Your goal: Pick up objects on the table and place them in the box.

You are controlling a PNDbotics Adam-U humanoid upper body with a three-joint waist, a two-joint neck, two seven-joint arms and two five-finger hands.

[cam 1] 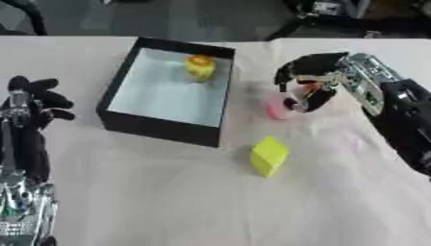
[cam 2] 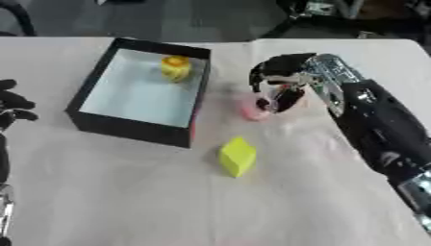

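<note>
A black box [cam 1: 118, 86] with a pale floor stands left of centre, and a yellow-orange object [cam 1: 200, 67] lies in its far right corner. A small pink object [cam 1: 274, 108] sits on the table to the right of the box. My right hand [cam 1: 310, 72] arches over it from the right, fingers and thumb curled down, with their tips touching the pink object's right side. A yellow block [cam 1: 269, 156] lies nearer me, apart from both hands. My left hand [cam 1: 30, 108] rests at the left edge, fingers pointing right and relaxed, holding nothing.
A pale cloth covers the table [cam 1: 168, 202]. My right forearm [cam 2: 379, 125] stretches from the lower right toward the pink object. Dark equipment and cables show beyond the table's far edge [cam 1: 336, 19].
</note>
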